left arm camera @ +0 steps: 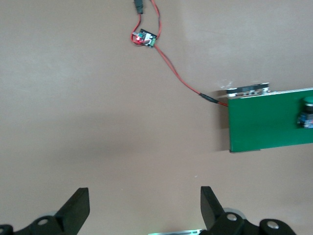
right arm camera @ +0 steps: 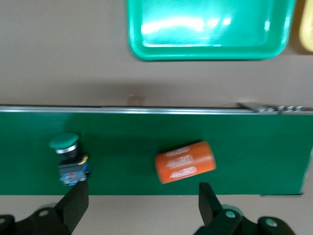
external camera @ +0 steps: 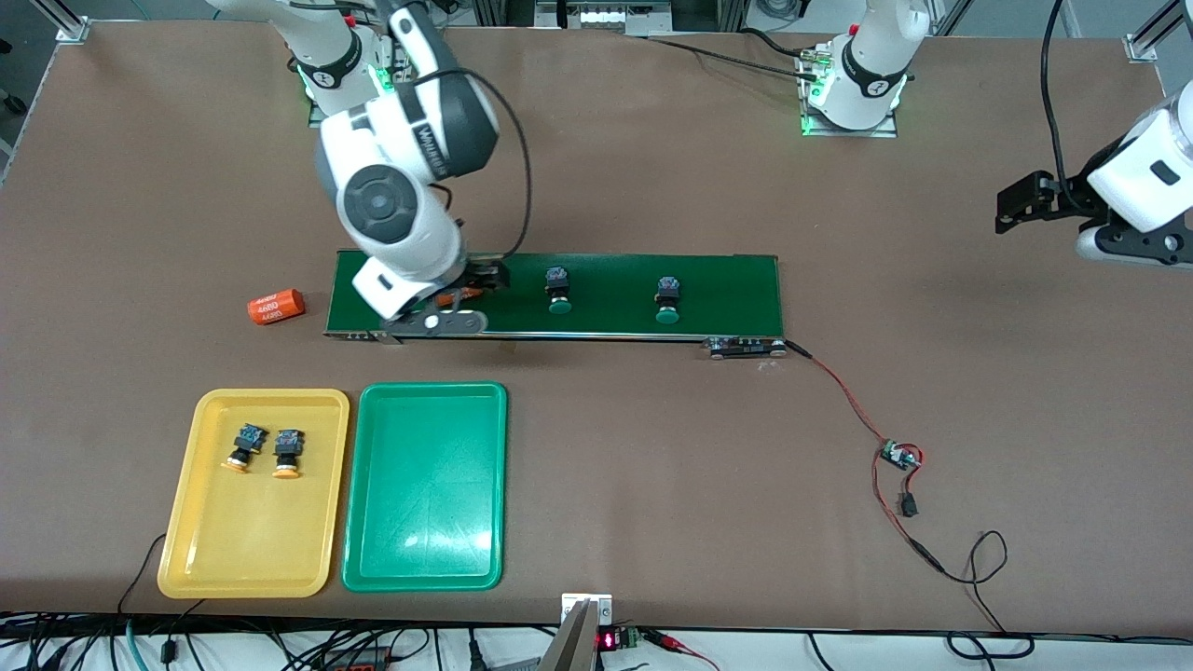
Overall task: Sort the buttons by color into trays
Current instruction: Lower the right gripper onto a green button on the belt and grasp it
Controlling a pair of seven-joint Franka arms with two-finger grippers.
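Two green buttons (external camera: 559, 290) (external camera: 667, 301) stand on the dark-green conveyor belt (external camera: 727, 294). Two orange-yellow buttons (external camera: 244, 447) (external camera: 288, 453) lie in the yellow tray (external camera: 242, 540). The green tray (external camera: 424, 485) beside it holds nothing. My right gripper (external camera: 471, 284) hangs open over the belt's end toward the right arm. Its wrist view shows open fingers (right arm camera: 76, 203), a green button (right arm camera: 68, 156) and an orange cylinder (right arm camera: 185, 162) on the belt. My left gripper (external camera: 1021, 200) waits open over bare table, away from the belt.
A second orange cylinder (external camera: 277, 306) lies on the table just off the belt's end toward the right arm. A red-and-black wire runs from the belt's other end to a small circuit board (external camera: 899, 457), which also shows in the left wrist view (left arm camera: 144, 38).
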